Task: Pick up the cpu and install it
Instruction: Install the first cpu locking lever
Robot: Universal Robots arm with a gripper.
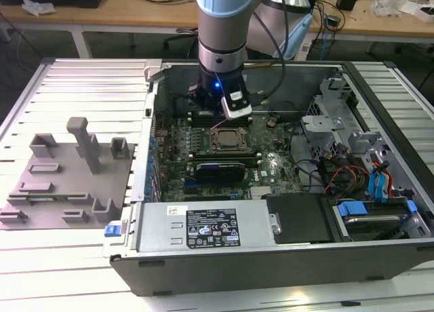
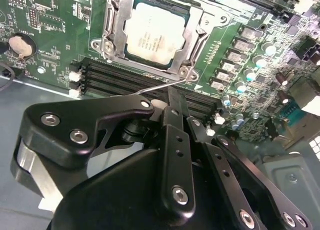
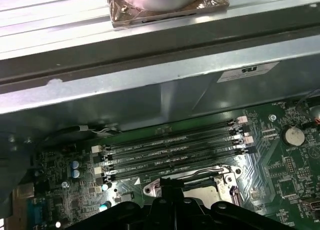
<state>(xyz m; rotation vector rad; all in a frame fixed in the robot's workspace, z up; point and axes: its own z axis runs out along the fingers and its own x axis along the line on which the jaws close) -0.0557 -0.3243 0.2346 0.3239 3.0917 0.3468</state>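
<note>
A white slatted desk (image 1: 68,278) carries an open dark metal computer case (image 1: 271,264). The grey-and-blue robot arm (image 1: 227,27) reaches down inside it. On the green motherboard (image 1: 176,169), near the middle of the case floor, sits the square metal socket frame (image 2: 112,35). The cpu (image 2: 156,35), a flat silvery-grey chip, lies inside that frame, so it looks already seated.

The black tool (image 2: 176,97) hangs low just beside the socket on its memory-slot side. Its fingers appear pressed together and hold nothing. The thin wire latch lever (image 2: 150,88) runs close to its tip, though I cannot tell whether they touch.

The work seems to be at the latch. It would go best with slow, steady pressure on the wire alone, well away from the chip's top and the memory slots.
</note>
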